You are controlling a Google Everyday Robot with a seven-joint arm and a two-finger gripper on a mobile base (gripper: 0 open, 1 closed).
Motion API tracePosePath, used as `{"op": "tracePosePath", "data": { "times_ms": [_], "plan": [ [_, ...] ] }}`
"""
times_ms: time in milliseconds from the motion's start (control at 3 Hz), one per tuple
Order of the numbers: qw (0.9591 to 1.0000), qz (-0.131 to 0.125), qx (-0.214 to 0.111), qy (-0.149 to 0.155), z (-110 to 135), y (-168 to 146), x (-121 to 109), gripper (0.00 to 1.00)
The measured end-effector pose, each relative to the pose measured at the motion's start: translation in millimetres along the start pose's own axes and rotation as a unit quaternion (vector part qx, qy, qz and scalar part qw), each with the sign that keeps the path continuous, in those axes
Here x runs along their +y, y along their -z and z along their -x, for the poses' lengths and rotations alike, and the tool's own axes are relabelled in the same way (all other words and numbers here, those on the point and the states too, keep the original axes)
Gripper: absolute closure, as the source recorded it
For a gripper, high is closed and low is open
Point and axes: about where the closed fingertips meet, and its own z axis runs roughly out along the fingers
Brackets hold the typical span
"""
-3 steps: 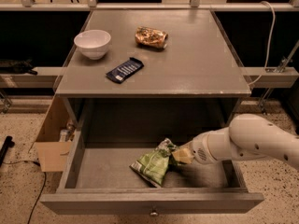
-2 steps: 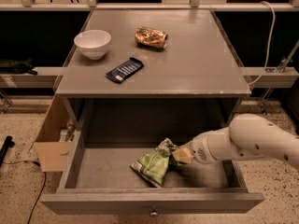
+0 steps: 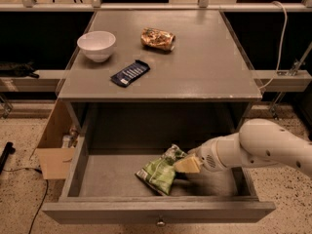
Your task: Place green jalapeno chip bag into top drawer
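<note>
The green jalapeno chip bag [image 3: 161, 172] lies crumpled on the floor of the open top drawer [image 3: 158, 212], slightly right of its middle. The drawer is pulled out towards the camera, and its small round knob shows at the bottom of its grey front. My gripper [image 3: 187, 165] reaches in from the right on the white arm [image 3: 263, 147] and sits against the bag's right edge, inside the drawer. It does not hold the bag.
On the grey tabletop [image 3: 204, 67] above the drawer stand a white bowl [image 3: 97, 45], a flat dark-blue packet [image 3: 130, 73] and an orange-brown can on its side. A cardboard box [image 3: 53, 147] stands on the floor at the left of the drawer.
</note>
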Motion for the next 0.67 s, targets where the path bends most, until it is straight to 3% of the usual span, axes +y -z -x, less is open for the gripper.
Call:
{"op": "tracePosePath", "data": {
  "times_ms": [333,667],
  "plan": [
    [1.0000,0.000,0.000,0.000,0.0,0.0,0.1,0.00],
    [1.0000,0.000,0.000,0.000,0.0,0.0,0.1,0.00]
  ]
}}
